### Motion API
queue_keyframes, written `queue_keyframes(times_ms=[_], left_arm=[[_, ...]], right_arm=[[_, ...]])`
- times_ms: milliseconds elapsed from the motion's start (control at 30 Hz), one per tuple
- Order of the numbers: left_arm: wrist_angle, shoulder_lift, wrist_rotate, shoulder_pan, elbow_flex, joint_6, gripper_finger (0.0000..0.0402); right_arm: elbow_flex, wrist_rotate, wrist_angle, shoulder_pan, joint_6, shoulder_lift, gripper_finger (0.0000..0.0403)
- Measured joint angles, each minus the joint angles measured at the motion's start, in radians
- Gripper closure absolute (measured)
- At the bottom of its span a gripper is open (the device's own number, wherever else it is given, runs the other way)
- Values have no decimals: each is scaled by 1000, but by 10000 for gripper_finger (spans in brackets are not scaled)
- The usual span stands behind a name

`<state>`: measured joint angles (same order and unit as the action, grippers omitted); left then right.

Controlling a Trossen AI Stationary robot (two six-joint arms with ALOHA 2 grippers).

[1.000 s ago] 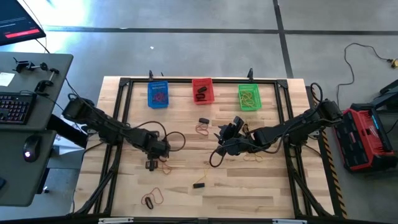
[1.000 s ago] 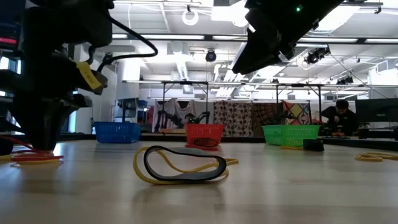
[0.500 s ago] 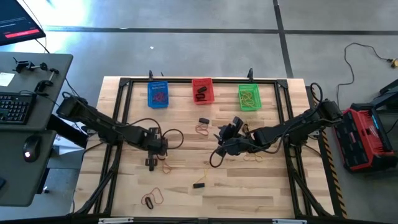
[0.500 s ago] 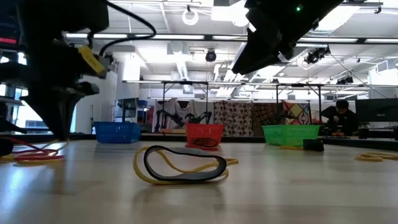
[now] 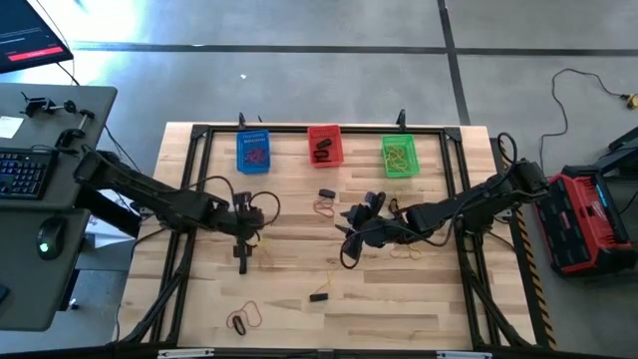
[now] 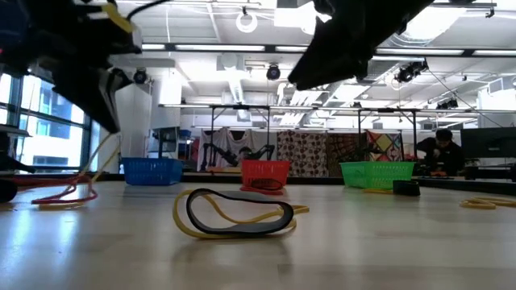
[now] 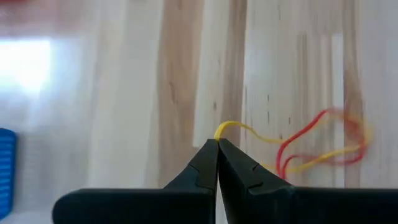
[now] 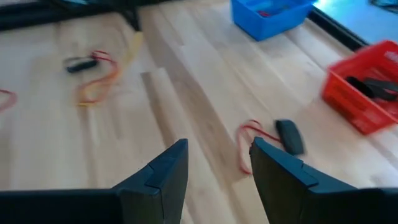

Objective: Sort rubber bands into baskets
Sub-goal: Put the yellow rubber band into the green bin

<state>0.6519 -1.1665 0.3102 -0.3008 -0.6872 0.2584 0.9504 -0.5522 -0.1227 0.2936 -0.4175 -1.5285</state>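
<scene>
From my station, the small loops in the 3 mesh baskets, blue [image 5: 253,153], red [image 5: 324,146] and green [image 5: 399,155], were too small to count. My left gripper [image 7: 217,144] pinched shut on a thin yellow rubber band [image 7: 249,132], tangled with a red one [image 7: 311,137], stretched above the wooden table [image 5: 429,299]. My right gripper [image 8: 217,155] hovered open mid-table.

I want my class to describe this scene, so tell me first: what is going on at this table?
A two-armed robot is sorting rubber bands into three baskets: blue, red and green. The left gripper is shut on a yellow band, lifting it off the wood with a red band trailing. The right gripper hangs open near mid-table, above a red band and a black band. More bands lie loose on the table.
</scene>
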Motion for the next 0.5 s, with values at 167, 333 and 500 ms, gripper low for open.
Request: queue_keyframes(times_ms=[167, 333, 500], left_arm=[[-45, 64, 39, 0, -2, -18, 401], [-155, 92, 42, 0, -2, -76, 401], [-275, 96, 43, 5, -2, -146, 401]], right_arm=[[0, 104, 135, -25, 74, -65, 239], [0, 177, 311, -64, 137, -184, 239], [0, 218, 505, -103, 182, -279, 239]])
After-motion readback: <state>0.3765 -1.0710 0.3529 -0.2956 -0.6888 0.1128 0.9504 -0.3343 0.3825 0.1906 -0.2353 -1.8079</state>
